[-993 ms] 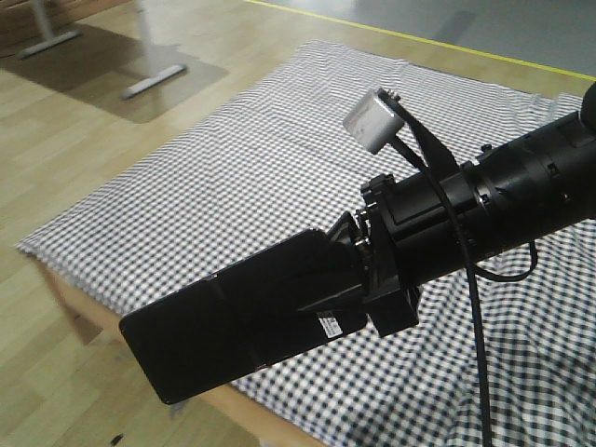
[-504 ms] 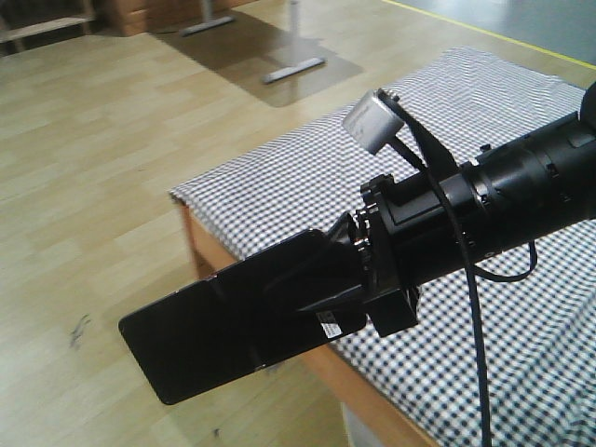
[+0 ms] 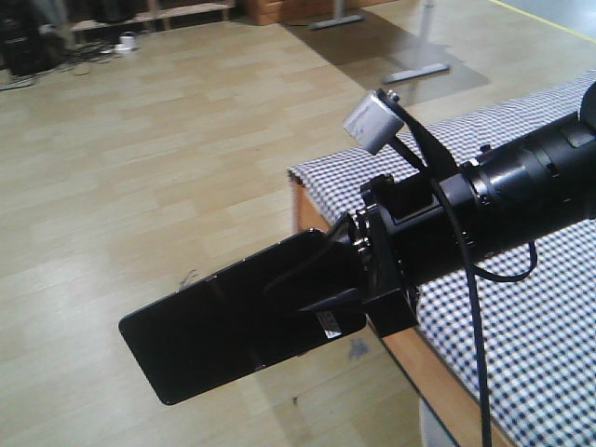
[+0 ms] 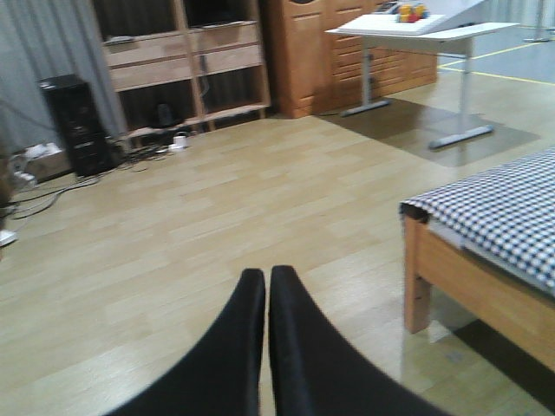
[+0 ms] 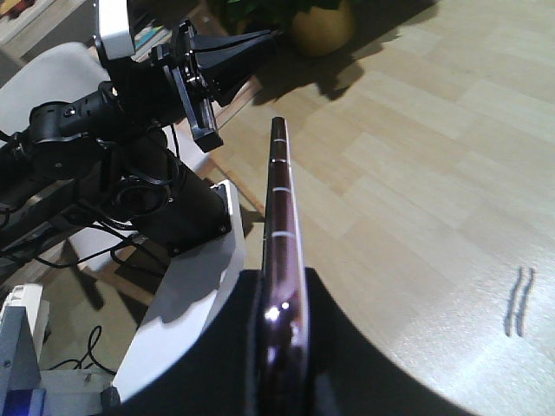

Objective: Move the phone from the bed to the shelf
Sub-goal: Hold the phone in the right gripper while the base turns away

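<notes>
The black glossy phone point(image 3: 209, 331) sticks out flat to the lower left of my right gripper point(image 3: 289, 303), which is shut on its end. It hangs over bare wooden floor. In the right wrist view the phone point(image 5: 279, 186) shows edge-on, its pinkish rim clamped between the dark fingers point(image 5: 334, 347). The bed point(image 3: 531, 307) with its checked sheet lies to the right, its wooden corner behind the arm; its corner also shows as the bed point(image 4: 507, 204). My left gripper point(image 4: 264, 276) is shut with nothing in it, above the floor. A wooden shelf point(image 4: 182, 61) stands at the far wall.
A white desk point(image 4: 416, 24) on metal legs and an orange-brown cabinet point(image 4: 312, 52) stand beyond the bed. A black box point(image 4: 74, 121) and cables lie by the shelf. A potted plant point(image 5: 321, 22) and the robot's white base point(image 5: 191, 295) sit near the right arm.
The whole view has swung left: the bed has slid from under the phone to the right side, and bare floor now lies below it. The right gripper still holds the phone the same way.
</notes>
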